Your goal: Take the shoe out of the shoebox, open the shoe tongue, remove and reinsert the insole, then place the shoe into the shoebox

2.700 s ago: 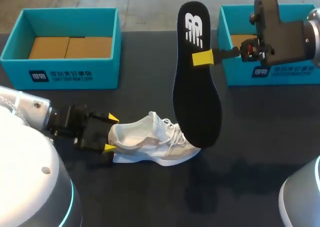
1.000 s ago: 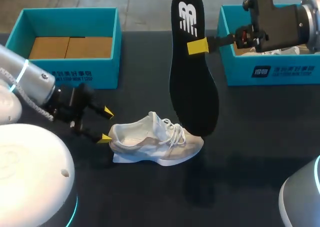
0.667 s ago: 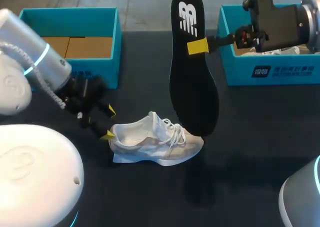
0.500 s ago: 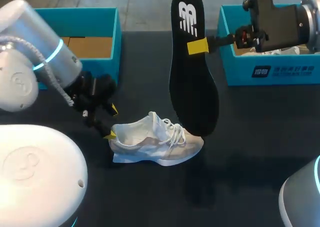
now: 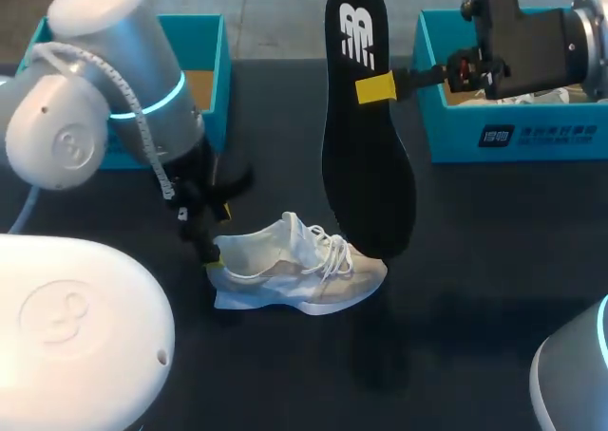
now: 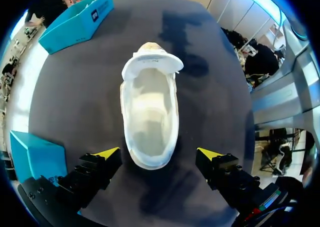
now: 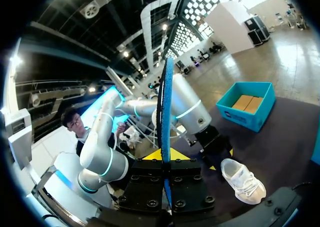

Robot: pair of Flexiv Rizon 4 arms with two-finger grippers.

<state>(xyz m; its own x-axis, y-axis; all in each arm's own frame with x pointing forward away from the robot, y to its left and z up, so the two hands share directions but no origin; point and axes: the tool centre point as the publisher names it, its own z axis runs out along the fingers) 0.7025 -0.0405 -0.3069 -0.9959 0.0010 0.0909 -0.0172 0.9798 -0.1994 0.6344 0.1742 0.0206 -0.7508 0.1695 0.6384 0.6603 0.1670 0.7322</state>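
**Right gripper.** The right gripper [image 5: 376,87] was closed on the black insole [image 5: 369,175], with its yellow tips pinching the insole near the heel end. In the right wrist view, the right gripper [image 7: 164,154] held the insole [image 7: 165,112] edge-on between its fingers. The insole stood upright above the table [image 5: 475,260] with its toe end down. That end was over the laces of the shoe [image 5: 299,265]; contact between the two could not be confirmed. A large white logo was printed on the raised heel end.

**Left gripper.** The left gripper [image 5: 217,234] was at the heel of the shoe. In the left wrist view, the left gripper [image 6: 159,154] had its fingers spread wide, one on each side of the heel, and neither touched the shoe [image 6: 150,117].

**Shoe.** The white shoe rested on its sole on the table, outside both boxes, with its toe toward the right arm's side. Its opening showed a pale inner bed.

**Boxes.** The right shoebox [image 5: 513,137] carried a black logo block and lines of dark print on its front wall. The left shoebox [image 5: 214,70] was partly hidden by the left arm, with brown cardboard visible inside.
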